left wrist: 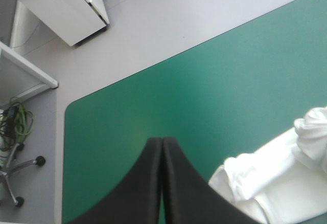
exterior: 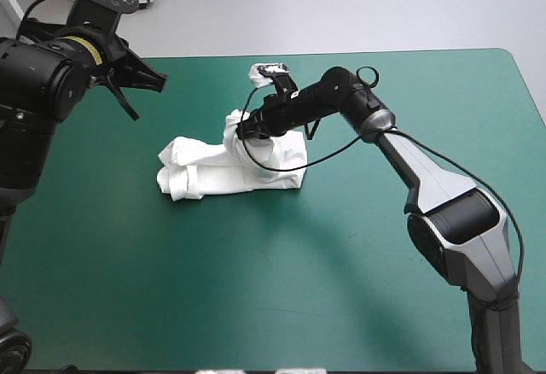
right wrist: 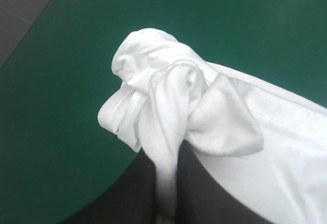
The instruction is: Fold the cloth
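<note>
Our right gripper [right wrist: 166, 170], clenched on a bunched fold of the white T-shirt [exterior: 223, 169] bundled midway on the teal-green surface [exterior: 341, 263], should, we judge, carry it low and evenly, while our left gripper [left wrist: 162, 143] hangs closed, clear.

T-shirt [right wrist: 225, 127] bunch within right tool [right wrist: 166, 173]

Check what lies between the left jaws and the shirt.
Nothing but bare teal-green cover. The shut left jaws stand apart from the shirt, with only the cover in that stretch. It shows in both the left wrist view and the high view.
</note>
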You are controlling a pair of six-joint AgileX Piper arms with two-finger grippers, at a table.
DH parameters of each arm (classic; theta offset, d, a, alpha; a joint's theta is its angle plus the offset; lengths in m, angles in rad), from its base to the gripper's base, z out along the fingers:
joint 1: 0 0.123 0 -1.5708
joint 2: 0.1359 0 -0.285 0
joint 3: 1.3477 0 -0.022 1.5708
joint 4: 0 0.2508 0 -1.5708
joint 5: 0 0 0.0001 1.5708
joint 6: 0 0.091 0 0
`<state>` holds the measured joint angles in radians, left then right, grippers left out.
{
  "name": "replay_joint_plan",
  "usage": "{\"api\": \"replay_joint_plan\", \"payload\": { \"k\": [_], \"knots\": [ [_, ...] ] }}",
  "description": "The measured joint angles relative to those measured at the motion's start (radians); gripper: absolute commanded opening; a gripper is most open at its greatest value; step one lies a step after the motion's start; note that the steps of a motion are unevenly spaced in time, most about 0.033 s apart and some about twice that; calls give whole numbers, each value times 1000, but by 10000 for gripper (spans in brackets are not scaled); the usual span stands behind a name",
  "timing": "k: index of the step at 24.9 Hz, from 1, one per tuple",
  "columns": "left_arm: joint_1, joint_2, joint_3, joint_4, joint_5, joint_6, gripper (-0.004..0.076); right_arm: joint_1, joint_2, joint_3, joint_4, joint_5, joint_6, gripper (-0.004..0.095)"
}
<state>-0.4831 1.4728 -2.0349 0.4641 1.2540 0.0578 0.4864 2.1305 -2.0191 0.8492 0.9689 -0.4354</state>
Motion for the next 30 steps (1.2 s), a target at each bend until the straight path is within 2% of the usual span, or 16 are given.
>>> {"api": "replay_joint_plan", "payload": {
  "k": [11, 13, 14, 15, 16, 19, 25, 27, 30],
  "knots": [
    [0, -11, 0, 38, 0, -13, -9, 62, 114, -35, 63, -53, -53, 7],
    [0, -13, 0, 29, 0, -13, -9, 70, 142, -58, 68, -50, -62, 81],
    [0, -13, 0, 26, 0, -13, -9, 71, 151, -67, 71, -47, -71, 199],
    [0, -17, 0, 20, 0, -13, -9, 71, 167, -80, 80, -41, -97, 251],
    [0, -20, 0, 18, 0, -13, -9, 71, 170, -86, 85, -40, -107, 386],
    [0, -38, 0, 16, 0, -13, -9, 71, 171, -132, 96, -36, -122, 521],
    [0, -85, 83, 18, 0, -13, -9, 64, 170, -205, 67, 38, -89, 528],
    [0, -106, 121, 19, 0, -13, -9, 35, 163, -212, 7, 83, -50, 528],
    [0, -155, 166, 58, 0, -21, -9, -63, 104, -203, -164, 140, 32, 528]
  ]
}}
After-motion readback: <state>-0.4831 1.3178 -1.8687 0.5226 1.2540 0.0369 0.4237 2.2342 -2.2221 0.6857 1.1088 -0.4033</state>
